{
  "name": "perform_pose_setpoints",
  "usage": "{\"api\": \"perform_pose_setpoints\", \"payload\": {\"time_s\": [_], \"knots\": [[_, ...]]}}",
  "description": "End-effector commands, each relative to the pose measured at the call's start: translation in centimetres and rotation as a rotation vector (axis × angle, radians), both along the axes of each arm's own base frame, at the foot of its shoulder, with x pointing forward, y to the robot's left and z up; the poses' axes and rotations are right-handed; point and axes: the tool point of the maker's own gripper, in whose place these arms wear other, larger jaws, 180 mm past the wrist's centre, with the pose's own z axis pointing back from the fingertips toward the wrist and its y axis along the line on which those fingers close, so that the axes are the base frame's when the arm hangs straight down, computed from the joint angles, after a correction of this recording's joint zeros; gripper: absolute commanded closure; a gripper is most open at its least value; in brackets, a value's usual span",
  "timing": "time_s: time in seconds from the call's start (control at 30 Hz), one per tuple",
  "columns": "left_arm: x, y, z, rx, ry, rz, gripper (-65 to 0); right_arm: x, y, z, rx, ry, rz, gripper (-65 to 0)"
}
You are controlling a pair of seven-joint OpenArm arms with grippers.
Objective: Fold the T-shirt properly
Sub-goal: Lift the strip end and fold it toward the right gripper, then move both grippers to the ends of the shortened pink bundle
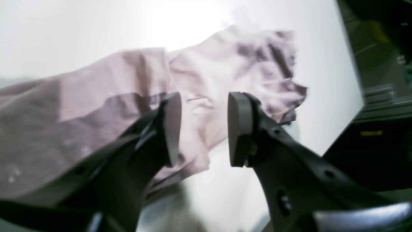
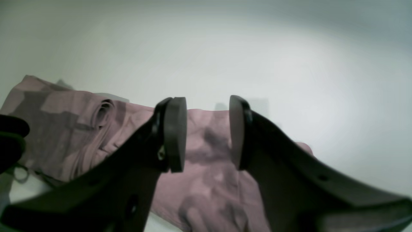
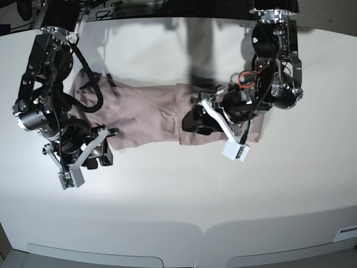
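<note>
The mauve-pink T-shirt (image 3: 148, 114) lies on the white table (image 3: 178, 195) as a long, wrinkled band running left to right. My left gripper (image 3: 192, 118) hangs over the band's right part. In the left wrist view the left gripper (image 1: 202, 129) is open and empty, with the T-shirt (image 1: 96, 96) below it and its crumpled end beyond. My right gripper (image 3: 106, 146) is at the band's lower left edge. In the right wrist view the right gripper (image 2: 207, 133) is open and empty above the T-shirt (image 2: 74, 129).
The table's front edge (image 3: 201, 229) runs below the shirt. In the left wrist view the table's edge and dark equipment (image 1: 379, 96) lie at the right. The arm bases (image 3: 273, 17) stand at the back of the table.
</note>
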Motion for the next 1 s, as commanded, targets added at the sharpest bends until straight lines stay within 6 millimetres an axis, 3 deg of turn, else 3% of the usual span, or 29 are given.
{"api": "perform_pose_setpoints", "payload": {"time_s": [0.0, 0.13, 0.27, 0.43, 0.6, 0.7, 0.87, 0.97], "knots": [[1.0, -0.4, 2.0, -0.046, -0.067, 0.011, -23.7, 0.7, 0.1, 1.6, 0.001, -0.056, 0.01, -22.5], [1.3, -0.3, 2.3, -0.055, -0.082, 0.022, -23.7, 0.6, 0.0, 1.4, -0.004, -0.043, 0.01, -22.5], [1.8, 1.4, 0.6, 0.101, -0.098, 0.048, -23.6, 0.5, -0.8, 1.1, -0.046, -0.032, -0.015, -22.5], [3.3, 5.2, -1.2, 0.378, -0.168, 0.12, -23.6, 0.2, -6.2, 1.2, -0.064, -0.011, -0.234, -22.5], [4.5, 7.0, -0.6, 0.471, -0.238, 0.155, -23.6, -2.0, -11.0, 1.5, -0.02, 0.017, -0.348, -22.5], [6.0, 8.4, 1.7, 0.516, -0.307, 0.192, -23.7, -4.1, -13.4, 0.7, -0.04, 0.066, -0.379, -25.3], [7.9, 9.5, 8.0, 0.529, -0.472, 0.235, -25.0, -7.0, -14.2, -1.5, -0.072, 0.154, -0.347, -44.0], [7.6, 8.9, 11.0, 0.475, -0.535, 0.239, -26.9, -7.6, -14.3, -2.3, -0.073, 0.172, -0.351, -44.8]]}}
